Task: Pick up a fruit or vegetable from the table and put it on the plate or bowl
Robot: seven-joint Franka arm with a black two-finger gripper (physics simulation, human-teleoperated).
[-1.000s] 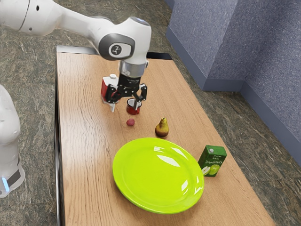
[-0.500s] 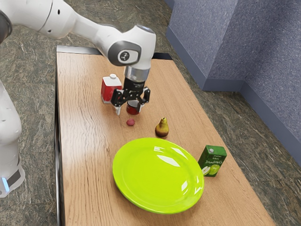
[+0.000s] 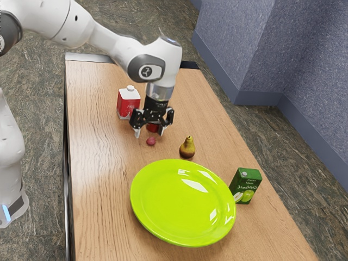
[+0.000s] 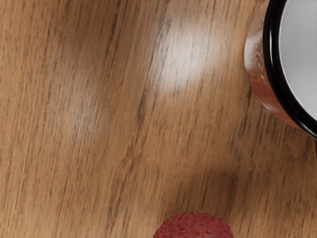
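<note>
A small red bumpy fruit [image 3: 150, 141] lies on the wooden table [image 3: 98, 163], and it appears again at the lower edge of the wrist view [image 4: 194, 227]. My gripper [image 3: 151, 131] hangs open near it, fingers spread to either side, nothing between them. A brown-yellow pear [image 3: 187, 147] stands upright to the exterior view's right of the red fruit. The lime-green plate [image 3: 182, 201] lies nearer the front of the table, with nothing on it.
A red can [image 3: 154, 128] stands right behind my gripper, its rim seen close to my hand [image 4: 290, 64]. A red-and-white carton [image 3: 128, 101] stands further back. A green juice box [image 3: 245, 185] sits to the plate's right.
My hand has moved slightly down and is still beside the red can. The fingers stay open. No object has moved.
</note>
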